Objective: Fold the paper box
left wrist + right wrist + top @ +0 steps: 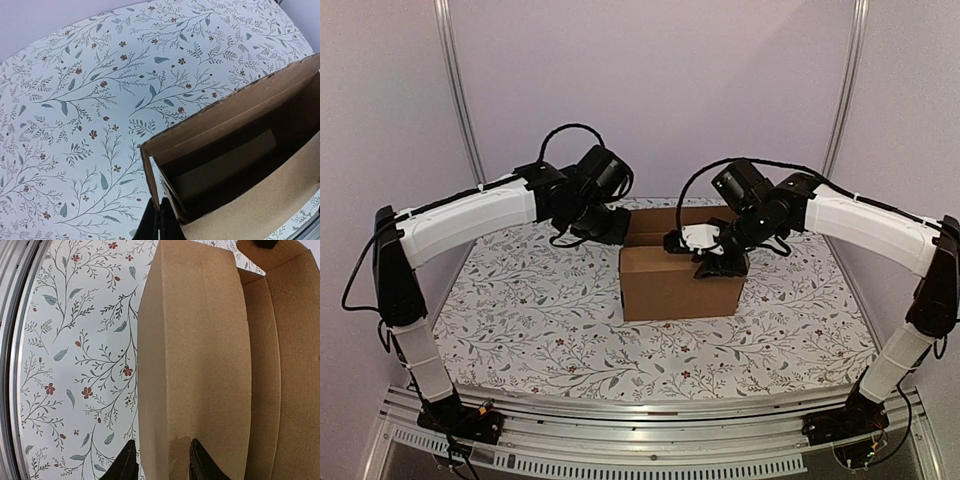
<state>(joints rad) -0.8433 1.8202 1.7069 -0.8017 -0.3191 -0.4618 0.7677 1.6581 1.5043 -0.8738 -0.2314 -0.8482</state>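
Right gripper (162,465) stands half spread over the near top panel of the paper box (678,285). One finger is just outside the box's near edge and the other over the panel, and no clamp on the board is visible. Left gripper (160,225) is shut at the box's far left corner, against the side wall there; whether any board is pinched I cannot tell. The box sits open-topped on the floral surface (520,320), between the two arms. It is probably light and empty, so it should slide if pushed from one side only. The corrugated panels look stiff across their faces but should hinge readily along the scored creases, and raw edges may crush under a hard pinch. The matte board should give fair friction. A sensible hold is the free edge of a flap close to a crease, with the other gripper bracing the opposite wall of the box.
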